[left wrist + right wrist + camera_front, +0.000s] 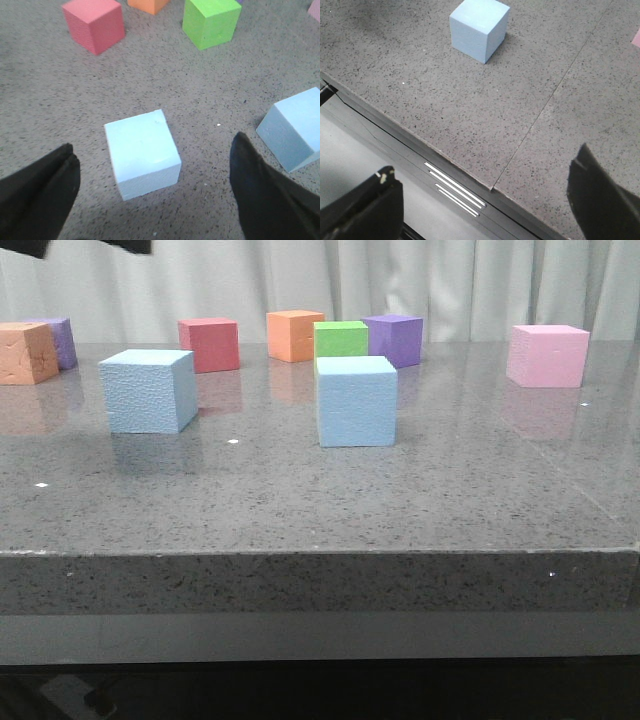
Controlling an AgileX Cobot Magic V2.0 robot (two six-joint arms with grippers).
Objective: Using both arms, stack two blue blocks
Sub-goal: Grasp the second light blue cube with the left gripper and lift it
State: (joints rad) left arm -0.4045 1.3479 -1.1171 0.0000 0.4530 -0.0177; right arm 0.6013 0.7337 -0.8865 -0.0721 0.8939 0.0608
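Note:
Two pale blue blocks stand apart on the grey table: one on the left [147,390] and one near the middle [356,400]. In the left wrist view my left gripper [154,142] is open and hangs above the left blue block [142,152], which lies between its dark fingers [42,195] without touching them; the other blue block [295,127] is off to one side. My right gripper [482,180] is open and empty over the table's front edge, well short of a blue block [479,27]. Only a dark bit of an arm [95,245] shows in the front view.
Behind the blue blocks stand a red cube [209,344], an orange cube [294,335], a green cube [341,339] and a purple cube [394,339]. A pink cube [547,355] sits at the right; another orange [27,353] and purple cube [62,340] sit far left.

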